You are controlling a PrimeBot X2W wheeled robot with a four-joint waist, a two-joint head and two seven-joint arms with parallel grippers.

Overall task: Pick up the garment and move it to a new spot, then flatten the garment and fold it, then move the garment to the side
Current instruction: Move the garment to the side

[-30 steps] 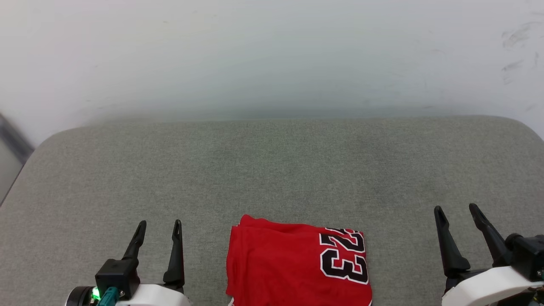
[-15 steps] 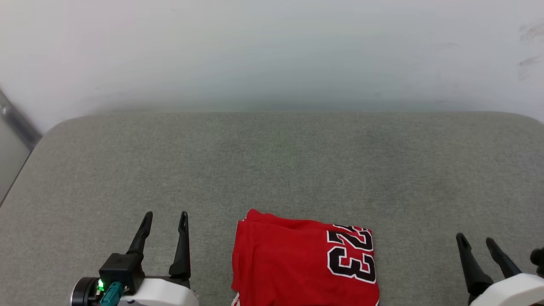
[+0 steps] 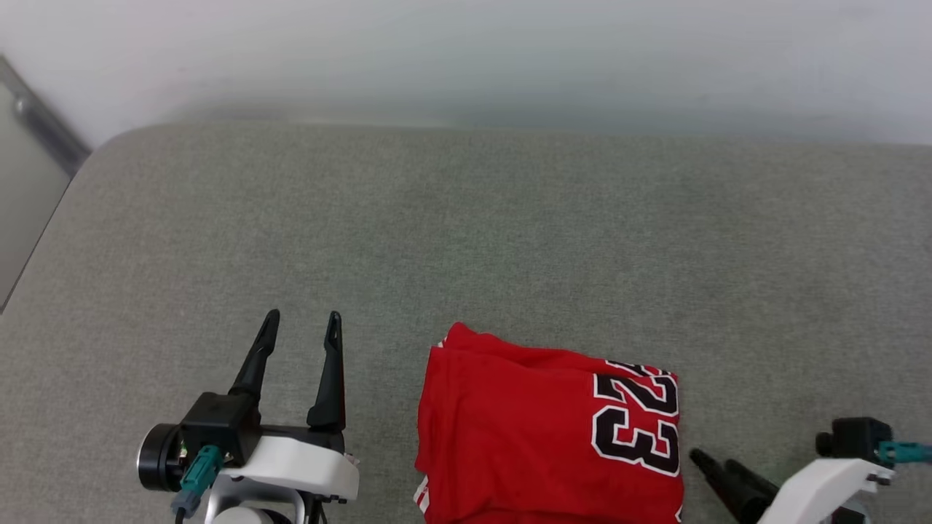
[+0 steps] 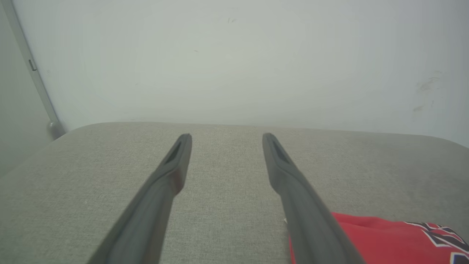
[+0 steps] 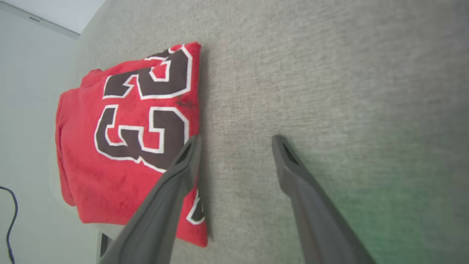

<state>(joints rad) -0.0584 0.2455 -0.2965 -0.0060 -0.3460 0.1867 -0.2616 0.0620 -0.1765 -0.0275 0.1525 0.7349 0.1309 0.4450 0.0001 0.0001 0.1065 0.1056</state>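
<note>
Looking nearest you: folded red garment lies at near edge of grey cushion. Your right gripper, jaws spread, empty, sits just beside its right edge, possibly touching. Left gripper spread, empty, apart leftward. White wall beyond.

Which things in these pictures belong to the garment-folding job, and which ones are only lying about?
For the job: red cloth jersey with black, white-outlined numbers, folded; left gripper, open; right gripper, open.

Only lying about: grey fabric-covered surface under the jersey; plain white wall; grey metal strip beside the wall.
</note>
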